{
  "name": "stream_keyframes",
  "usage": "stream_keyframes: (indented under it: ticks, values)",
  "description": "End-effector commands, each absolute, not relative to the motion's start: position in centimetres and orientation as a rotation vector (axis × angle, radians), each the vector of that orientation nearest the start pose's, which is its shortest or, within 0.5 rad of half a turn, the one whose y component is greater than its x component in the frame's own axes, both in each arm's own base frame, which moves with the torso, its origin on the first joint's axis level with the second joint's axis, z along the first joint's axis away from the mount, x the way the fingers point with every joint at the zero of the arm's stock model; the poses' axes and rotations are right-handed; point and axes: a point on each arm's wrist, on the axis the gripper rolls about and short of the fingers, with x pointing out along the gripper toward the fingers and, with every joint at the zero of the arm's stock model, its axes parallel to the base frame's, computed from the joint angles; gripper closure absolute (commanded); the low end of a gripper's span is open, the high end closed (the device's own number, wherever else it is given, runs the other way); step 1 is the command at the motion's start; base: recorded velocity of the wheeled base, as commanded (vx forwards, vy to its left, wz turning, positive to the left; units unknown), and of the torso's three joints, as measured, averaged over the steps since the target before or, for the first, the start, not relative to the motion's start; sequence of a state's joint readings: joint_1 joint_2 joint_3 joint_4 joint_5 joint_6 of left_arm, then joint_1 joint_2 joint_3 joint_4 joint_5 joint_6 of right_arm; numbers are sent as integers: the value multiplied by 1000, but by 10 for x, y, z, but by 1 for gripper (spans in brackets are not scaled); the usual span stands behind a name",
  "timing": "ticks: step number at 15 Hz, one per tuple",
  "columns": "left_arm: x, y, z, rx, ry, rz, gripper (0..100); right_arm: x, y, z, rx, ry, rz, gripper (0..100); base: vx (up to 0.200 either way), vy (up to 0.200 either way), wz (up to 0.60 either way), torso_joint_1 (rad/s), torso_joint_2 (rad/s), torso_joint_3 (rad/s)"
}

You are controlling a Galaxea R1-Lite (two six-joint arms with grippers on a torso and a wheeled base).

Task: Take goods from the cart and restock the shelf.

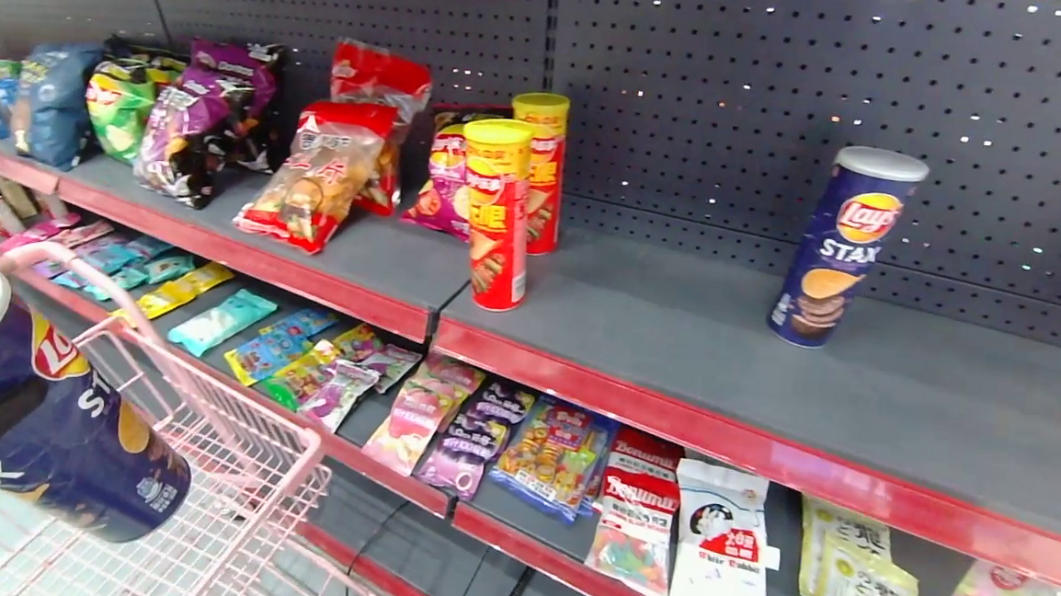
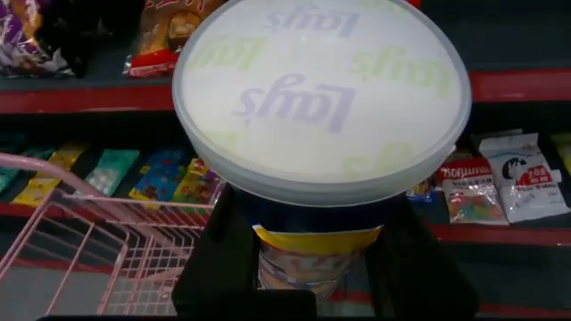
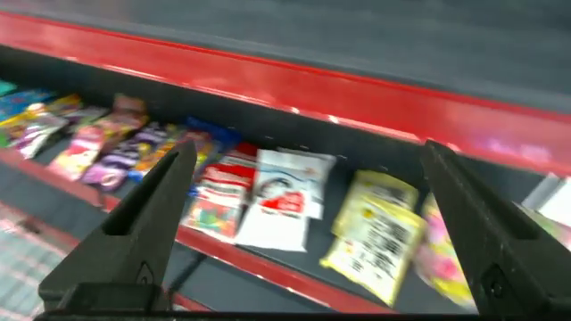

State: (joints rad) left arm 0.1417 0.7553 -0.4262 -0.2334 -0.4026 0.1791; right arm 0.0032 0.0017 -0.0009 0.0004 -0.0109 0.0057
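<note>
The left claw (image 2: 312,254) is clamped on a blue can (image 1: 80,436), its dark fingers (image 2: 219,259) pressed against either side of the can's body just under the white lid (image 2: 321,94). The can is held tilted above the near corner of the pink cart (image 1: 244,465), well apart from the shelving.

The right claw (image 3: 308,241) hangs in front of the lower shelf (image 1: 788,526) with its fingers (image 3: 134,241) spread wide and nothing between them.

On the upper shelf (image 1: 657,343), a second blue can (image 1: 847,248) with a grey lid stands alone towards the right end, between the red front edge and the perforated back panel. Near the middle of that shelf stand the front red can (image 1: 495,213), close to the front edge, and the rear red can (image 1: 543,170) just behind it; both have yellow lids. Chip bags (image 1: 210,113) lean along the left stretch of the shelf, towards the back panel.

The lower shelf carries rows of flat candy packets (image 1: 413,415) lying near its front edge. Among them is a white pouch (image 1: 722,554), just beside a red and white packet (image 1: 637,516).
</note>
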Motion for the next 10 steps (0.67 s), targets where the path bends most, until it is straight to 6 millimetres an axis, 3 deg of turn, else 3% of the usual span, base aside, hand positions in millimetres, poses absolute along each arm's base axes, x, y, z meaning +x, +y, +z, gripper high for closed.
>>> stream_keyframes:
  ticks: [1,5,10]
  values:
    - [70,2,207,147,78,-252,100,-23,0,76,6,0,-8,0,0,0,-600,2,2,-2]
    - [70,4,200,150,109,-144,100,-23,0,76,6,2,-8,0,0,0,-600,1,1,4]
    - [69,7,202,202,115,0,100,-23,0,76,6,2,-8,0,0,0,0,0,0,0]
